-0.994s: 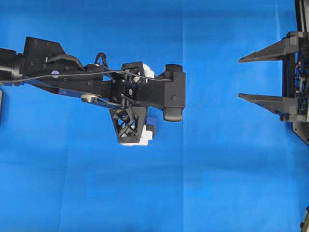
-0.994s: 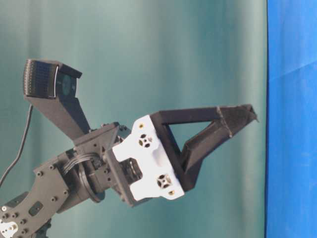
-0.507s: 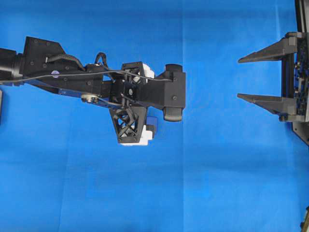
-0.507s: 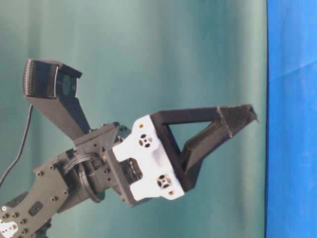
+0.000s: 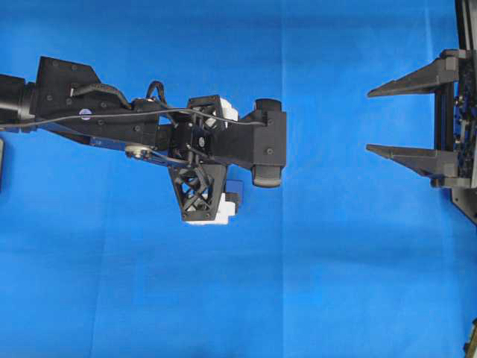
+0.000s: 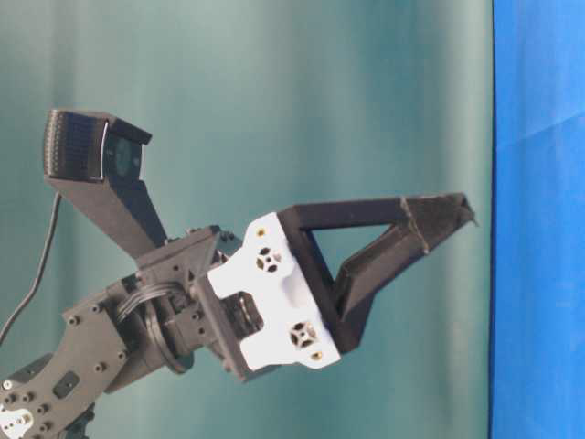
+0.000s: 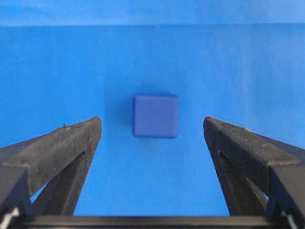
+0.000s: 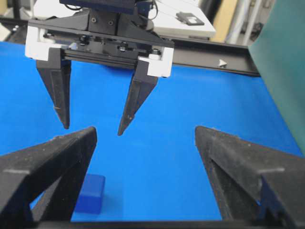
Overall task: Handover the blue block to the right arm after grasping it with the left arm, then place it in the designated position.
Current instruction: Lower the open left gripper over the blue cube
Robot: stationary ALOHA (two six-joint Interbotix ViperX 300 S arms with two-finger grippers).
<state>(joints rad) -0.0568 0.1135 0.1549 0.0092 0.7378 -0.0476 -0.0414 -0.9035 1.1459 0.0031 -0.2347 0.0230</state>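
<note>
The blue block [image 7: 155,116] is a small dark-blue cube lying on the blue cloth. In the left wrist view it sits centred between the two black fingers and a little beyond their tips. My left gripper [image 7: 151,120], with white blocks on its frame, is open and empty and hangs above the block, apart from it. In the overhead view only a corner of the block [image 5: 234,186] shows under the left gripper's frame. My right gripper [image 5: 369,121] is open and empty at the right edge, its fingers pointing left. In the right wrist view the block [image 8: 90,193] lies by the right gripper's [image 8: 145,129] left finger.
The blue cloth [image 5: 335,283] covers the table. A black rail [image 8: 214,62] runs along the table's far edge behind the left arm, with white equipment beyond it. A green backdrop [image 6: 274,91] fills the table-level view, where the left gripper [image 6: 452,212] shows side-on.
</note>
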